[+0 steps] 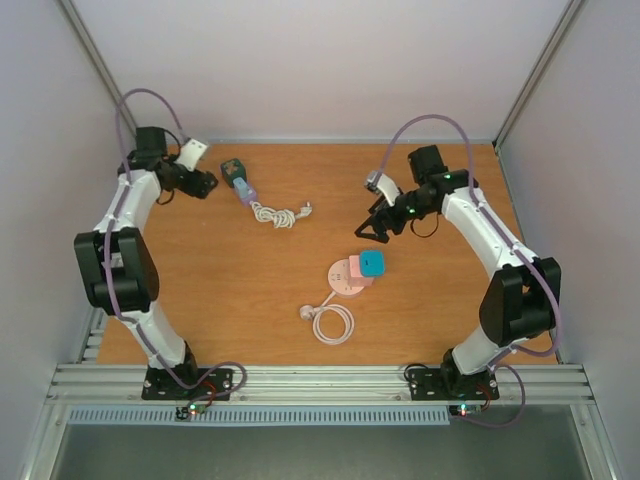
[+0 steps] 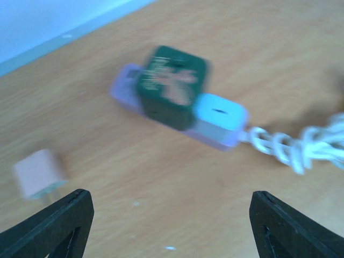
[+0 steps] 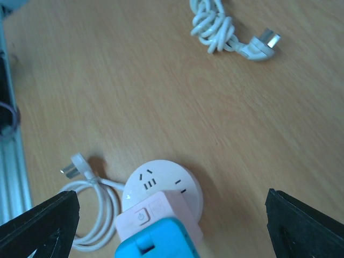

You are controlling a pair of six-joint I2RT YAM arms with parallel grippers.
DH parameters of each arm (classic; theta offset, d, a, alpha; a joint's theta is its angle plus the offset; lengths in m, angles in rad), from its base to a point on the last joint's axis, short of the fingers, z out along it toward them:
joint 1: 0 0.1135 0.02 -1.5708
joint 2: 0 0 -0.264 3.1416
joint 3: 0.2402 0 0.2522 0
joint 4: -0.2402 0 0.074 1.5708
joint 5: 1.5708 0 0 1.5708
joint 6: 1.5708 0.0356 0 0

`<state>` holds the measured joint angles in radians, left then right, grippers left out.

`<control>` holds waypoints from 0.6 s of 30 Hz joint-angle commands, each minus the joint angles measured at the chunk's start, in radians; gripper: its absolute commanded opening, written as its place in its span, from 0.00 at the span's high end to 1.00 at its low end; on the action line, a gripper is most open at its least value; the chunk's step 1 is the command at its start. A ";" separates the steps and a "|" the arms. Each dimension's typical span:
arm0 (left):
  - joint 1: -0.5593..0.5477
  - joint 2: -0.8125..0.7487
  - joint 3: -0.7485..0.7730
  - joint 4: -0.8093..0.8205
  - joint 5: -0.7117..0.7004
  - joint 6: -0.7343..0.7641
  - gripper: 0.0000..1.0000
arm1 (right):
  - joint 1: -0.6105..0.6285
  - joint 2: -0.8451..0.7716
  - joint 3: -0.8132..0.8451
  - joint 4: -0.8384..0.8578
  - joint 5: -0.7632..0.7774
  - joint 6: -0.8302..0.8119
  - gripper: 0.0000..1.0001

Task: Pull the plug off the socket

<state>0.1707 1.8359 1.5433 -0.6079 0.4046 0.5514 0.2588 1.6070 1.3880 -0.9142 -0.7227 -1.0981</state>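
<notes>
Hovering over orange wooden tabletop between pale walls: left claw, right claw, both wide.

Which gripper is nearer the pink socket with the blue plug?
Right. The right gripper hovers just beyond the pink socket; the left gripper is far off at the back left, by the purple strip.
</notes>
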 commanded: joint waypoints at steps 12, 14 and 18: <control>-0.427 -0.306 -0.456 0.121 0.339 0.228 0.14 | -0.245 -0.019 -0.075 -0.135 -0.243 0.330 0.11; -0.488 -0.320 -0.518 0.209 0.340 0.210 0.13 | -0.270 -0.019 -0.091 -0.123 -0.246 0.371 0.12; -0.597 -0.301 -0.568 0.347 0.335 0.157 0.13 | -0.306 0.002 -0.117 -0.134 -0.277 0.428 0.14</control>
<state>-0.3569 1.5284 1.0180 -0.4667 0.7052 0.7330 -0.0090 1.6085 1.2900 -1.0405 -0.9398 -0.7750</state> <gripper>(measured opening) 0.872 0.874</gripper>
